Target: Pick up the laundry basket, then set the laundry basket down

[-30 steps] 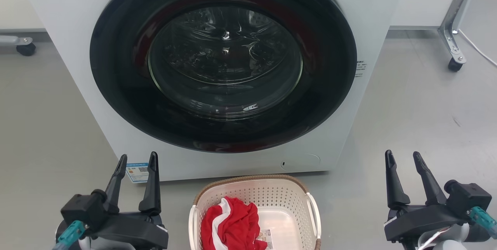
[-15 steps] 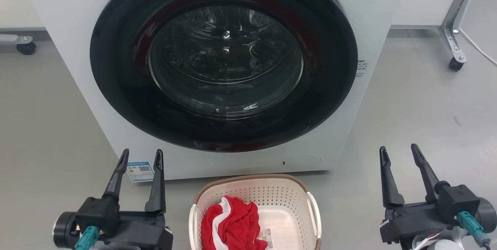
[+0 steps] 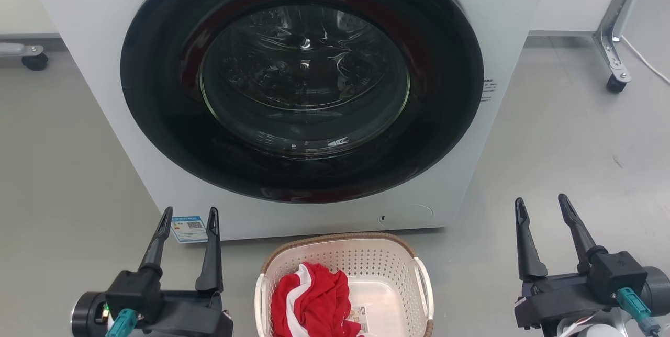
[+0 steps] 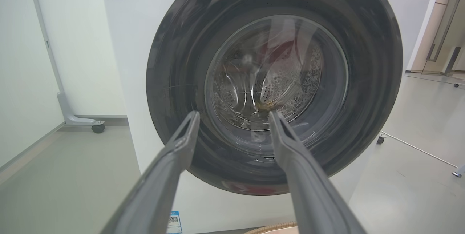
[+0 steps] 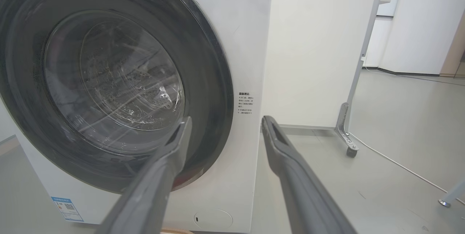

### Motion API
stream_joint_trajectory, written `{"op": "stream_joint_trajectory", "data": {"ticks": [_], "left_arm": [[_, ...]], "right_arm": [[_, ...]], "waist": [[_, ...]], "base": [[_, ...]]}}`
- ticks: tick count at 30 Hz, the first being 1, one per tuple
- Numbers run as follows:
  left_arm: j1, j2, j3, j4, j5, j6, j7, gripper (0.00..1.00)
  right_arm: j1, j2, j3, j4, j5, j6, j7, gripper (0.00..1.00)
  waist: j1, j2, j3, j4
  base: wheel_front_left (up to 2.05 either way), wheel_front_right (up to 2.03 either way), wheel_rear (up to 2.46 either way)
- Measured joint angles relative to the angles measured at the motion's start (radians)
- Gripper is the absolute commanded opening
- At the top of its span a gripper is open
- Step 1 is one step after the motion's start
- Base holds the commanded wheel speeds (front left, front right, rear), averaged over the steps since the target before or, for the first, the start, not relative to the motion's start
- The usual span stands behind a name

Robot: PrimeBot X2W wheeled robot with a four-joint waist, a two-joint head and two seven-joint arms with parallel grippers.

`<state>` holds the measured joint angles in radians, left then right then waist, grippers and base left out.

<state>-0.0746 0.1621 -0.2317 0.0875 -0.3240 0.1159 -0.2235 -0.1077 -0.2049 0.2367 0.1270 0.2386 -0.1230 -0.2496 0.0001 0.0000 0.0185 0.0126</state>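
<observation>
The cream perforated laundry basket (image 3: pixel 387 266) with brown rim trim sits on the floor at the bottom centre of the head view, close to the washing machine. A red and white garment (image 3: pixel 311 303) lies inside it. A sliver of the basket's brown rim (image 4: pixel 270 229) shows at the bottom of the left wrist view. My left gripper (image 3: pixel 189 213) stands open to the basket's left, fingers pointing up and holding nothing. My right gripper (image 3: pixel 542 201) is open well to the basket's right, also holding nothing. Both sit apart from the basket's white side handles (image 3: pixel 424 287).
A white front-loading washing machine (image 3: pixel 94 23) with a large dark round door (image 3: pixel 301 78) stands right behind the basket. Wheeled partition feet (image 3: pixel 613 83) stand on the grey floor at far right and far left (image 3: pixel 31 59). A white cable (image 3: pixel 646 65) runs along the right.
Both grippers rolled at the wrist and shifted slightly; the left's fingers now stand more upright. The head view tilted a little. The basket stayed put.
</observation>
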Motion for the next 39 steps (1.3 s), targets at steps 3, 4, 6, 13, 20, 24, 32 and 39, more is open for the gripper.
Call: {"op": "stream_joint_trajectory", "data": {"ticks": [3,4,6,13,20,24,32,39], "left_arm": [[0.001,-0.002,0.007,0.003,0.0,0.0,0.007,1.0],[0.001,-0.002,0.007,0.004,0.0,0.0,0.009,1.0],[0.001,-0.003,0.009,0.004,0.0,0.0,0.011,1.0],[0.001,-0.005,0.015,0.006,0.0,0.003,0.02,1.0],[0.001,-0.007,0.019,0.008,0.0,0.005,0.029,1.0],[0.001,-0.008,0.019,0.008,0.0,0.007,0.031,1.0],[0.002,-0.009,0.02,0.009,0.0,0.007,0.038,1.0],[0.001,-0.009,0.014,0.003,0.002,0.007,0.046,1.0]], "right_arm": [[0.001,0.001,-0.001,0.001,0.001,0.0,0.0,1.0],[0.002,0.001,-0.001,0.001,0.001,0.0,0.0,1.0],[0.005,0.001,-0.001,0.002,0.001,0.0,0.0,1.0],[0.008,0.002,-0.003,0.005,0.001,0.0,0.0,1.0],[0.011,0.004,-0.004,0.006,0.001,0.0,0.0,1.0],[0.011,0.004,-0.006,0.008,0.001,0.0,0.0,1.0],[0.011,0.005,-0.005,0.012,0.002,0.002,0.0,1.0],[0.01,0.005,-0.004,0.008,0.002,0.009,0.0,1.0]], "waist": [[0.0,0.0001,0.001,0.0],[0.0,0.0,0.001,0.0],[0.0,0.0,0.001,0.0],[0.0,0.0,0.003,0.0],[0.0,0.0,0.006,0.001],[0.0,0.0,0.007,0.001],[0.0,0.0,0.013,0.002],[0.0,0.0,0.04,0.004]], "base": [[0.0,0.0,0.0],[0.0,0.0,0.0],[0.0,0.0,0.0],[0.0,0.0,0.0],[0.0,0.0,0.0],[0.0,0.0,0.0],[0.0,0.0,0.0],[0.0,0.0,0.0]]}}
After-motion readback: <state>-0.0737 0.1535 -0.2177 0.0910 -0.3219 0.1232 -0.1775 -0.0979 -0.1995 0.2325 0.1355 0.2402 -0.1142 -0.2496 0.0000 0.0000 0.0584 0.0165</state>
